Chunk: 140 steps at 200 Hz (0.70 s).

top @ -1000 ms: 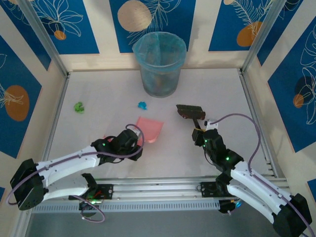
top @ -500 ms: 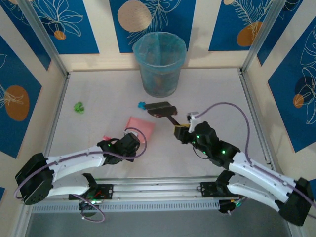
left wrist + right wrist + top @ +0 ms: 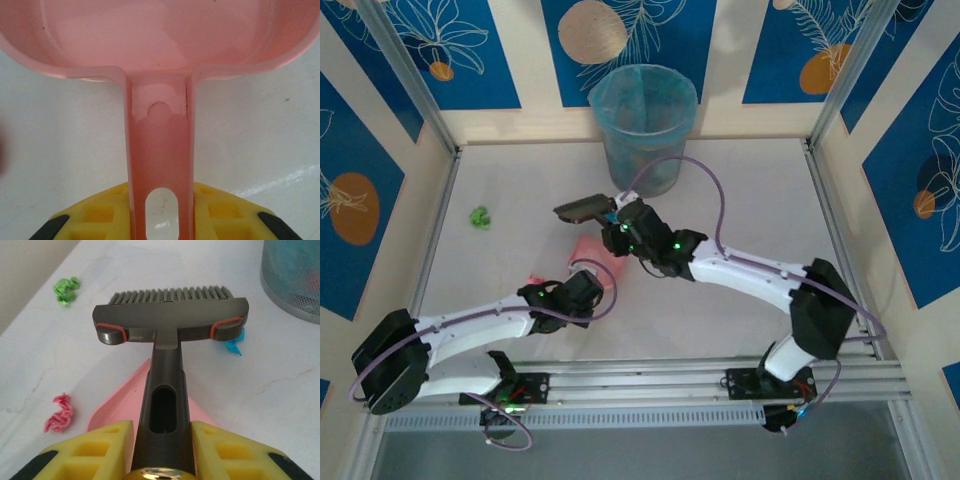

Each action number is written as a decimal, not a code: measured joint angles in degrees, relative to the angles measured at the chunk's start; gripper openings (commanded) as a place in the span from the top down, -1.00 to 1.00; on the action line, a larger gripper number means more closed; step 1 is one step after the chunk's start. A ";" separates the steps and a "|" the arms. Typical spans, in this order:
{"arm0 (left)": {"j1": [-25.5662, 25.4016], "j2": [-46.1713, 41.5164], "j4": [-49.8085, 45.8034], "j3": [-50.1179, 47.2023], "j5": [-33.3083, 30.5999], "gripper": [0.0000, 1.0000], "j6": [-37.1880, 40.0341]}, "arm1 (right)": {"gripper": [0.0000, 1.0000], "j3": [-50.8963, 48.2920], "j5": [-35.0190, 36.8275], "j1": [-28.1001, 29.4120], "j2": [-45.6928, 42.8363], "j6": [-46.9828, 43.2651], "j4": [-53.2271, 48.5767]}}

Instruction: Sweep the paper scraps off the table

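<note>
Presently we list three crumpled paper bits on the table (image 3: 750,200), a flat white top.

1. Green scrap (image 3: 66,290): bright and tightly wadded. It lies far out on the left side, well apart from everything else.
2. Cyan scrap (image 3: 234,345): a small jagged twist, partly hidden behind the right end of the brush (image 3: 170,315) head. It sits between the brush and the bin (image 3: 642,130).
3. Pink scrap (image 3: 60,413): reddish-pink and curled. It rests just left of the dustpan (image 3: 160,50), near the left arm.

Tools: the left gripper (image 3: 161,220) has its yellow pads (image 3: 100,220) pressed against either side of the dustpan's slotted pink handle. The right gripper (image 3: 162,450) is clamped on the dark grey handle of the brush. Its head carries two orange-ringed end caps and a row of grey bristles pointing away from the wrist. The head hangs past the dustpan's front lip. The bristles are clear of the tabletop.

Also present: the bin is mesh-walled with a blue liner and stands upright at the table's far edge.
</note>
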 measured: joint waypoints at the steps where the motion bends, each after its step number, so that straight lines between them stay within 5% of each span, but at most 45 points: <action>1: 0.00 0.02 0.00 0.00 0.00 1.00 0.00 | 1.00 0.17 -0.09 -0.04 0.22 -0.09 -0.07; 84: 0.00 0.55 -0.22 0.00 0.00 1.00 0.00 | 1.00 9.53 -7.87 -6.84 12.72 -4.63 -3.08; 140: 0.00 0.90 -0.17 0.00 0.04 1.00 0.02 | 1.00 -1.77 -8.76 -8.07 6.25 -3.76 -3.10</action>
